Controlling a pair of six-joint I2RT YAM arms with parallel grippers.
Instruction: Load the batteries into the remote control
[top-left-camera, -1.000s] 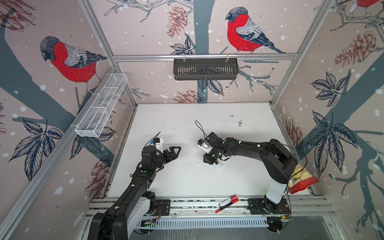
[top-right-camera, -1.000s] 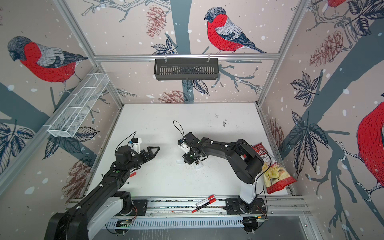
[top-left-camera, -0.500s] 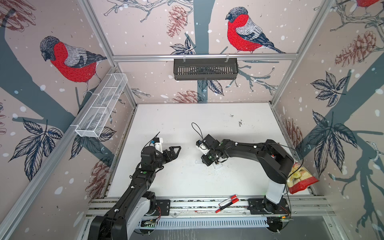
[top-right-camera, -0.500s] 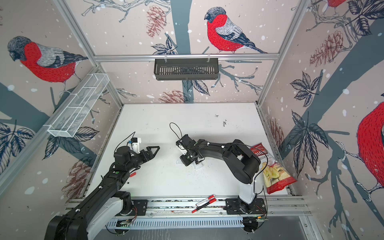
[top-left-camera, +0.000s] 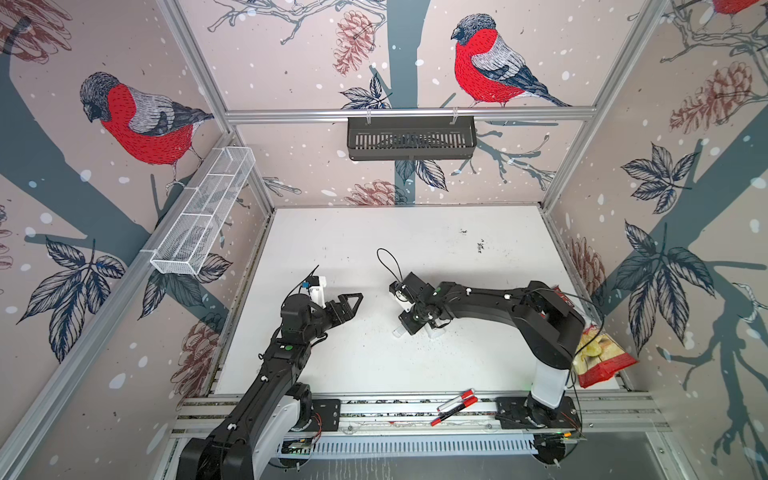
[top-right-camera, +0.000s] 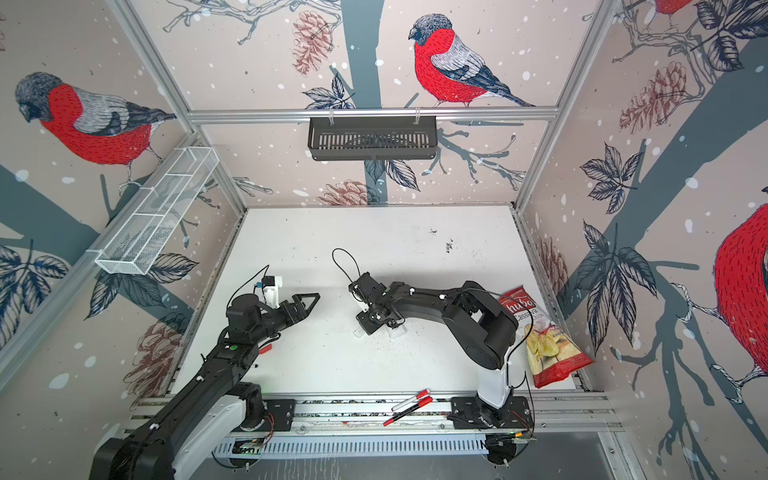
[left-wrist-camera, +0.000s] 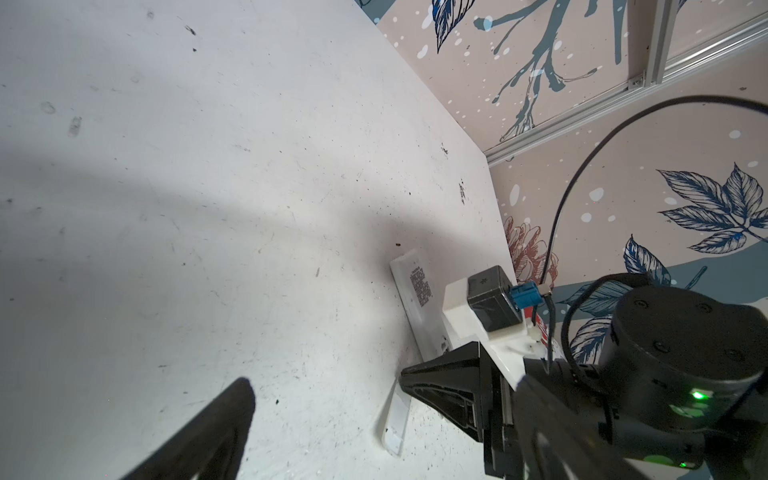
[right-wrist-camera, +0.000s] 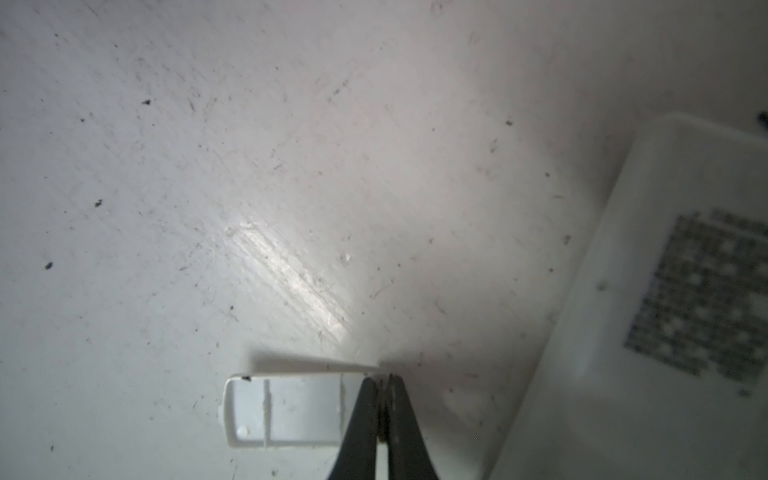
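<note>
The remote control (right-wrist-camera: 673, 291) lies on its face on the white table, its plain back with a grey printed label up; it also shows in the left wrist view (left-wrist-camera: 417, 299). In both top views the right arm hides most of it. Its small white battery cover (right-wrist-camera: 282, 411) (left-wrist-camera: 397, 419) lies detached beside it. My right gripper (right-wrist-camera: 384, 382) (top-left-camera: 409, 327) (top-right-camera: 370, 326) is shut on one end of that cover. My left gripper (top-left-camera: 352, 305) (top-right-camera: 311, 301) (left-wrist-camera: 382, 399) hangs wide open and holds nothing, a short way left of the cover. The batteries are out of view.
One red-and-white and one red-and-black marker pen (top-left-camera: 455, 405) lie on the front rail. A red bag of chips (top-left-camera: 598, 357) leans at the right wall behind the right arm. A black basket (top-left-camera: 411, 137) hangs on the back wall and a white wire shelf (top-left-camera: 203, 216) on the left wall.
My right gripper's fingers have closed onto the cover's end, and that gripper has shifted slightly left. The left arm has not moved.
</note>
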